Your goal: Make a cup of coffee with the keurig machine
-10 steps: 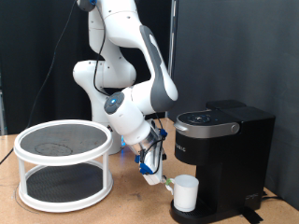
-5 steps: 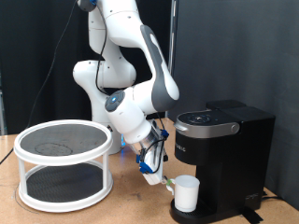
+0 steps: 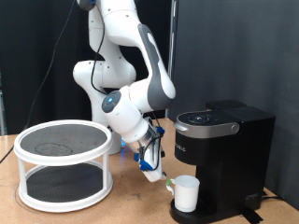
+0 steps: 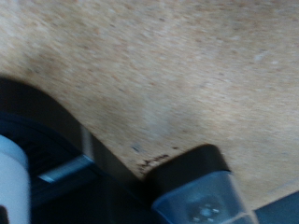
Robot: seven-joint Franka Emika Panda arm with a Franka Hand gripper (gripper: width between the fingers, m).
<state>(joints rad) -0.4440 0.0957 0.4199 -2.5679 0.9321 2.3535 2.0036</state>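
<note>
The black keurig machine (image 3: 224, 149) stands at the exterior view's right with its lid down. The small white cup (image 3: 186, 193) stands upright on its round drip base (image 3: 201, 217), under the spout. My gripper (image 3: 157, 175) hangs low just to the exterior view's left of the cup, a small gap away, open and holding nothing. In the wrist view one fingertip (image 4: 198, 198) shows over the wooden table (image 4: 177, 65), with the machine's black base (image 4: 56, 131) and an edge of the cup (image 4: 7, 182) beside it.
A white two-tier round rack (image 3: 64, 163) with dark mesh shelves stands on the table at the exterior view's left. The robot's base is behind it. A black curtain closes off the back.
My gripper has drawn back a little from the cup, up and towards the exterior view's left. The cup stays on the drip base.
</note>
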